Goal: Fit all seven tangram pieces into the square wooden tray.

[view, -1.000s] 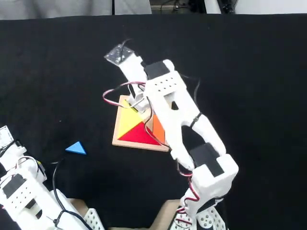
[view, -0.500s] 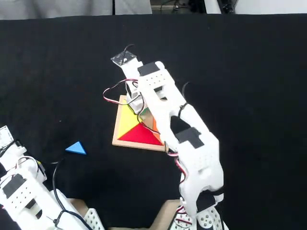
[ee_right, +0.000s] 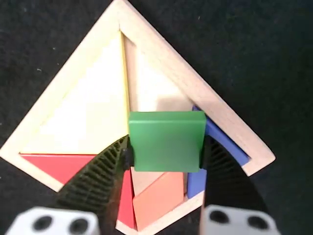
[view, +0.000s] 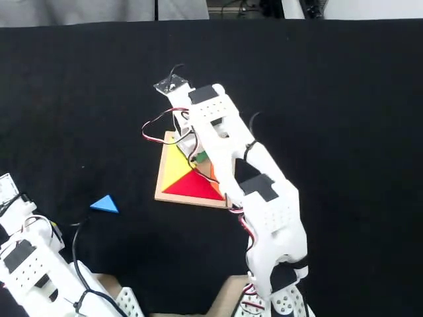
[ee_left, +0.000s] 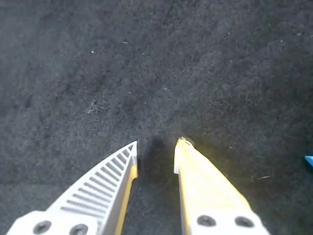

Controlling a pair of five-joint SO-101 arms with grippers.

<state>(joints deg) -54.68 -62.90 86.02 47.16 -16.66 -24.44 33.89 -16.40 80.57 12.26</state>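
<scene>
The square wooden tray (ee_right: 161,55) lies under my right gripper (ee_right: 166,149), which is letting go of a green square (ee_right: 167,141) just above the tray's bare floor (ee_right: 151,88). In the tray lie a yellow triangle (ee_right: 83,117), a red triangle (ee_right: 58,164), an orange parallelogram (ee_right: 159,196) and a blue piece (ee_right: 218,139). From above, the tray (view: 160,178) shows the yellow triangle (view: 175,168) and the red triangle (view: 192,187), with the right arm (view: 228,148) across its right half. A small light-blue triangle (view: 104,204) lies on the cloth to the left. My left gripper (ee_left: 156,144) hangs open over bare cloth.
Black cloth covers the whole table (view: 344,99). The left arm's base (view: 26,264) sits at the near left corner and the right arm's base (view: 274,290) at the near middle. A sliver of blue (ee_left: 309,160) shows at the edge of the left wrist view.
The right arm has come down over the tray with the green square. In the last half second it barely shifted. The left arm stayed still.
</scene>
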